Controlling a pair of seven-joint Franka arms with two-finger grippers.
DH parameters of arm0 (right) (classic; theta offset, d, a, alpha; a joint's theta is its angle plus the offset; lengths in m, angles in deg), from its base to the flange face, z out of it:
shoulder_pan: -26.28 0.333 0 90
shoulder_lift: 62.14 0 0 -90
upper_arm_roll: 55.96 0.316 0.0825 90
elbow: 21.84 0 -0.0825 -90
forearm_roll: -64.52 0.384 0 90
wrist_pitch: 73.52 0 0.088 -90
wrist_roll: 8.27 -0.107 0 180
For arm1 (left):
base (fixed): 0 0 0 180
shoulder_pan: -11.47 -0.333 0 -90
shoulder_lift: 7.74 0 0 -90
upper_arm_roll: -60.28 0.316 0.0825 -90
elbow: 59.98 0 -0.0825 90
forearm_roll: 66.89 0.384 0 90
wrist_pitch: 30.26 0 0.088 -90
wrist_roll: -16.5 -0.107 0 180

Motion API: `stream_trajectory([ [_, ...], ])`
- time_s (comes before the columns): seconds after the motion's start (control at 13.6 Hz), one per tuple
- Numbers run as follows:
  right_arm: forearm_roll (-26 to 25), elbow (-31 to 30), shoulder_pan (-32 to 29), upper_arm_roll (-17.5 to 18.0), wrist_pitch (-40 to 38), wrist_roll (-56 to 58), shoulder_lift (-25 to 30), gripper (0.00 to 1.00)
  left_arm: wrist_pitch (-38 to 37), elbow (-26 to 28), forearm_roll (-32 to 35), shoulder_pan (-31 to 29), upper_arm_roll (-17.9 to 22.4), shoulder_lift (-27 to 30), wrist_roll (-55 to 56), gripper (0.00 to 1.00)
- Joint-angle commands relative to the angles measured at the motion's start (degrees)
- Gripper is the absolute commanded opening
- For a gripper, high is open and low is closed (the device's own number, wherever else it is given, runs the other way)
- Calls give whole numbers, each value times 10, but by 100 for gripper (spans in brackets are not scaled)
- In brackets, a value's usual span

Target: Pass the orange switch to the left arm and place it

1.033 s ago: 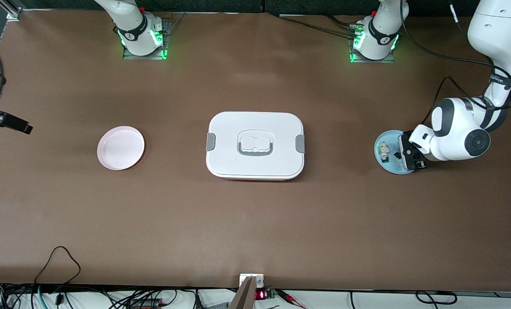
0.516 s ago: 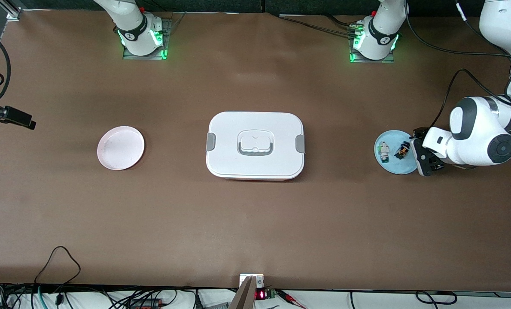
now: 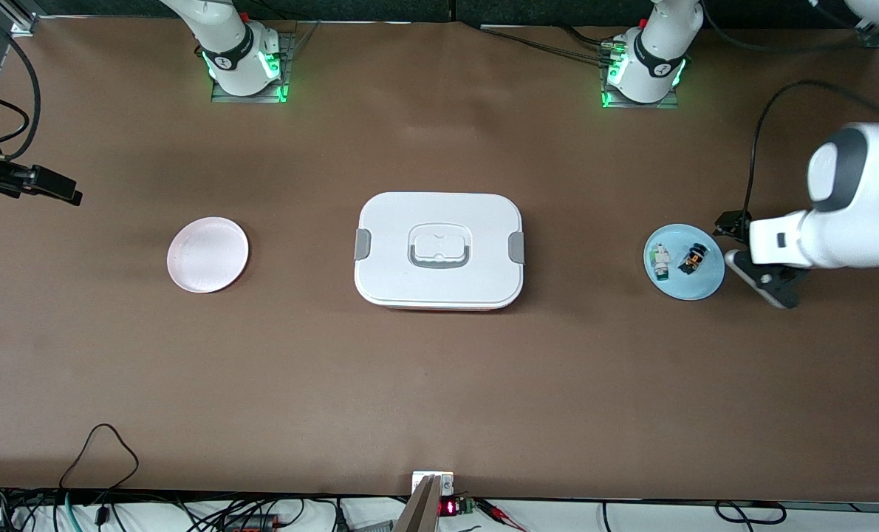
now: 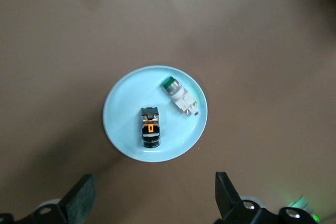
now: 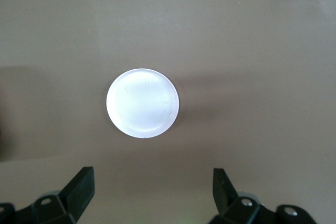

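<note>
The orange switch [image 3: 692, 258] [image 4: 149, 128], black with an orange band, lies on a light blue plate [image 3: 687, 290] [image 4: 121, 114] toward the left arm's end of the table. My left gripper [image 3: 736, 250] [image 4: 155, 203] hangs open over the bare table just beside that plate, holding nothing. The white box [image 3: 439, 288] with grey clips stands at the table's middle. My right gripper [image 3: 61, 193] [image 5: 152, 198] is open and empty over the right arm's end of the table, beside a pink plate [image 3: 207, 254] [image 5: 142, 103].
A small white-and-green switch [image 3: 659, 262] [image 4: 181, 97] lies on the blue plate beside the orange one. Cables [image 3: 100, 443] trail along the table edge nearest the front camera. A black cable [image 3: 761, 125] loops from the left arm.
The left arm has drawn back off the blue plate toward its own end of the table, uncovering the orange switch. The right gripper has drifted slightly toward the bases' side.
</note>
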State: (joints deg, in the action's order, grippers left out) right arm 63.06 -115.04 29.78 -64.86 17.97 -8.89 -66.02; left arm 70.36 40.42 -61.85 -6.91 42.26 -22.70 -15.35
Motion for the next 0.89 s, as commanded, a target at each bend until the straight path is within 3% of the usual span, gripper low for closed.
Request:
stream_trajectory([
  [0.0,1,-19,6,-8,10,13,19,100,-55,-49,-8,-4,-9,24,131,100],
  [0.44,1,-22,7,-6,55,2,21,100,-197,-209,-64,-4,-12,27,341,100],
  [0.74,2,-15,5,-6,44,4,19,100,-223,-215,-65,0,-6,53,341,100],
  [0.81,3,-5,7,-5,43,4,12,100,-222,-214,-65,27,1,60,346,100],
])
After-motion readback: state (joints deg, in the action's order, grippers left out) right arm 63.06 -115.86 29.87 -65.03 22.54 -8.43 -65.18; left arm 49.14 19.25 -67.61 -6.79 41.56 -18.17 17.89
